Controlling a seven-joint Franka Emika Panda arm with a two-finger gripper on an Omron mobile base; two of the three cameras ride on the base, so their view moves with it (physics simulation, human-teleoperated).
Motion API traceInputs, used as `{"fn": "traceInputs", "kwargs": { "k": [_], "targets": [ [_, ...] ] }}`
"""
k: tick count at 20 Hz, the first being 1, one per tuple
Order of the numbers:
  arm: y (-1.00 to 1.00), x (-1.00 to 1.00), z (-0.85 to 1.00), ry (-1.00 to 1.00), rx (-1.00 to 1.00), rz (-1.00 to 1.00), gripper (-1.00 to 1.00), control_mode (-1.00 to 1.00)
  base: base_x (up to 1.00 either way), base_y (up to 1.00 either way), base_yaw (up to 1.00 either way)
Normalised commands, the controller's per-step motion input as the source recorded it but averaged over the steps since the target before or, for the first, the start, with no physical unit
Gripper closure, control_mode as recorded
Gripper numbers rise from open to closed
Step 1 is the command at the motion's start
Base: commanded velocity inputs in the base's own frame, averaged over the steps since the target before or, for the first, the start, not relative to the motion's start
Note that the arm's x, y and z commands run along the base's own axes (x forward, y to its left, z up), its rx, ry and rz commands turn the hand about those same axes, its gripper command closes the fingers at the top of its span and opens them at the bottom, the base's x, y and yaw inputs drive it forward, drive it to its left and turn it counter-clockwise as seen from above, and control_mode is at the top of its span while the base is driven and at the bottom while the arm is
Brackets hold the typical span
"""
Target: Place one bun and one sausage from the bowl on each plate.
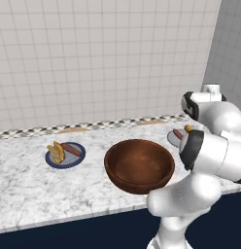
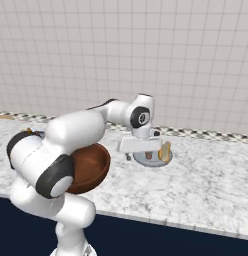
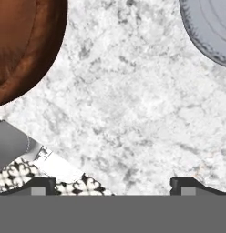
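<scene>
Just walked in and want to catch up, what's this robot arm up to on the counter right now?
It is serving food from the wooden bowl onto two plates. The navy-rimmed plate already holds a bun and a sausage. The paler grey plate also has a bun and a sausage on it. The bowl looks empty. The gripper is open with nothing between its fingers, hovering over bare marble between bowl and grey plate.

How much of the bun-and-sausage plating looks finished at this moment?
Both look served: the navy-rimmed plate and the paler plate each carry a bun and a sausage. The bowl looks empty. The gripper is open, holding nothing, over the counter. Nothing seems left.
</scene>
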Motion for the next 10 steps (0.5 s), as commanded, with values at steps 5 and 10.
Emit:
{"fn": "traceInputs", "kwargs": {
  "k": [5, 10],
  "targets": [
    [0.02, -0.56, 0.46, -0.07, 0.03, 0.12, -1.0, -1.0, 0.0, 0.0, 0.0],
    [0.07, -0.45, 0.77, -0.07, 0.0, 0.1, -1.0, -1.0, 0.0, 0.0, 0.0]
  ]
}}
